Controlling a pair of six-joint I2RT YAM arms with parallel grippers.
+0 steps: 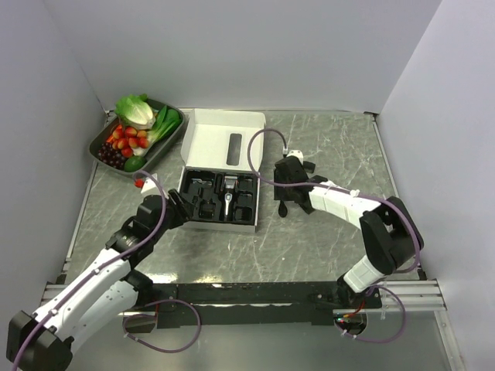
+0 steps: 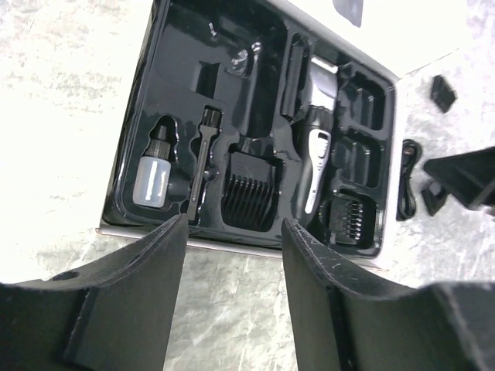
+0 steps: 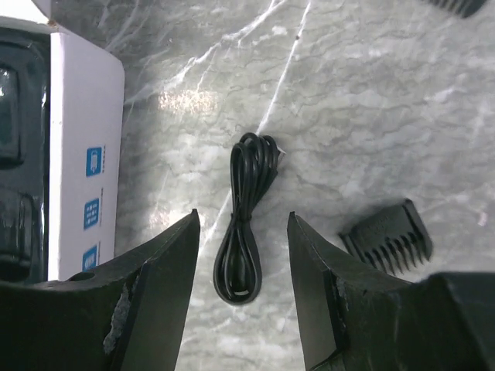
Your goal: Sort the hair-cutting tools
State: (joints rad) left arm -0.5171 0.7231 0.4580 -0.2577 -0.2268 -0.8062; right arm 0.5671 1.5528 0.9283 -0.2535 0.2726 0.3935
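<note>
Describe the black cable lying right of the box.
The black cable is thin, glossy and rubbery-looking, folded into a narrow bundle with a looser loop at one end. It lies flat on the marble table, apart from the white box and the comb guard. The open right pincer hovers above, fingers straddling it without visible contact.
</note>
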